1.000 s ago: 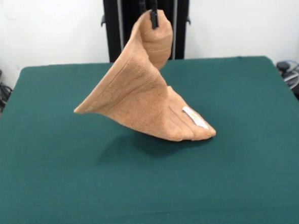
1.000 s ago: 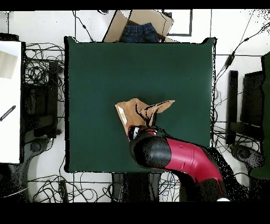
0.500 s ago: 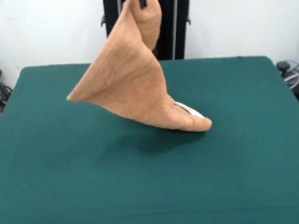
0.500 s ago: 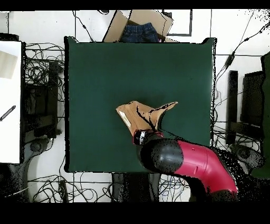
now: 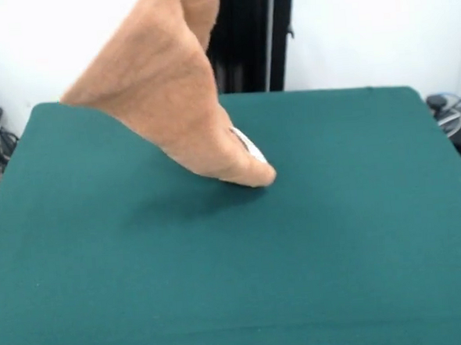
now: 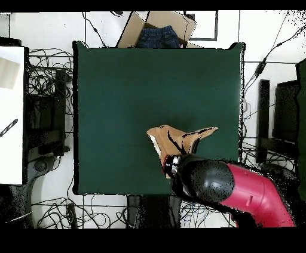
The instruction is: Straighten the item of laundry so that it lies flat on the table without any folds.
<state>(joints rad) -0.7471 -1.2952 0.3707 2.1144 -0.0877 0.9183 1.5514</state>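
The tan-orange towel hangs in a folded cone from above the top edge of the front view. Its lowest corner, with the white tag, touches the dark green table at its far middle. My gripper is out of the front view above the top edge. In the overhead view it is hidden under the red and black arm. The taut hanging towel shows the gripper is shut on its upper edge. There the towel lies near the table's robot-side edge.
The black pedestal stands behind the table's far edge. A cardboard box with jeans sits beyond the table's opposite edge. Cables lie on the floor around the table, and a white surface stands at the left.
The towel has been lifted higher and drawn towards the robot. Its lower corner has slid across the table with it. The gripper has left the top of the front view.
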